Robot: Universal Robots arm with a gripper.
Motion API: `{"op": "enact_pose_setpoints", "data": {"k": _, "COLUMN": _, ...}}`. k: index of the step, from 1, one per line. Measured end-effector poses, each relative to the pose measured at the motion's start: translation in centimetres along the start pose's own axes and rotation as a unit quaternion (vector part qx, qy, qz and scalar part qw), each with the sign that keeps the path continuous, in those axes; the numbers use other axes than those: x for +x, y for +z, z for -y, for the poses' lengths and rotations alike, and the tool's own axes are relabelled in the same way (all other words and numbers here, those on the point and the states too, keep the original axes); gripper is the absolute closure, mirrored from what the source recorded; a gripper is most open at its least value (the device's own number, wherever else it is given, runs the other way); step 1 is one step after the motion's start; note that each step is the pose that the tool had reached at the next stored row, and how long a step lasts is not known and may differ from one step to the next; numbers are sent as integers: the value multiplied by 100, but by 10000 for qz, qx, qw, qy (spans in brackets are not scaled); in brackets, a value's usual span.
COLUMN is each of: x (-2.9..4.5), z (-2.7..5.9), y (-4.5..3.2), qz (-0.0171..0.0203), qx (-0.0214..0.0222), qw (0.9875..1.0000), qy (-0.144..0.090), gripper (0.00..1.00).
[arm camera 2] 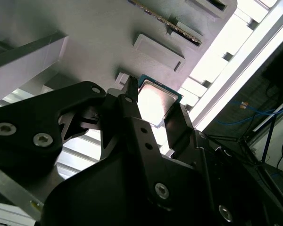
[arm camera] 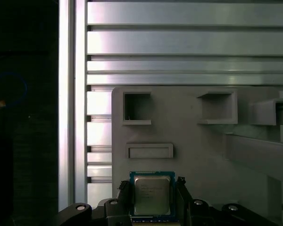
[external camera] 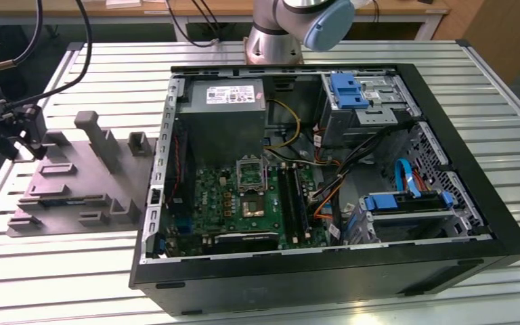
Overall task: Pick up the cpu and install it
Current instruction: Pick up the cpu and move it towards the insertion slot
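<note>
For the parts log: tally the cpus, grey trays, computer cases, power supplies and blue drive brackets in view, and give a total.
cpu: 1
grey tray: 1
computer case: 1
power supply: 1
blue drive brackets: 2
Total: 6

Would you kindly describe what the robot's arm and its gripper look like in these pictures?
The arm is a silvery-grey metal tube with rounded joints, one closed by a pale blue cap. Black cables trail to its wrist. The gripper is matt black, with two slim angular fingers and linkage plates fastened by silver socket-head screws.
</note>
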State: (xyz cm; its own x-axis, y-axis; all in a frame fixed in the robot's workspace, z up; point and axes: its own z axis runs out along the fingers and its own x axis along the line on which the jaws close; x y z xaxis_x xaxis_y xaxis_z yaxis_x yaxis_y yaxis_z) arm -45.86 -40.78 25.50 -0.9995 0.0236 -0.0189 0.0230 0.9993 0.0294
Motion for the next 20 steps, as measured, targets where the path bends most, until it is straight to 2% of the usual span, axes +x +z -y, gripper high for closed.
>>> {"op": "enact_pose_setpoints", "data": {"k": 20, "x": -1, "z": -1, "y": -25, "qz": 0, "qx": 0, "qw": 10000, "qy": 0, "gripper": 53}}
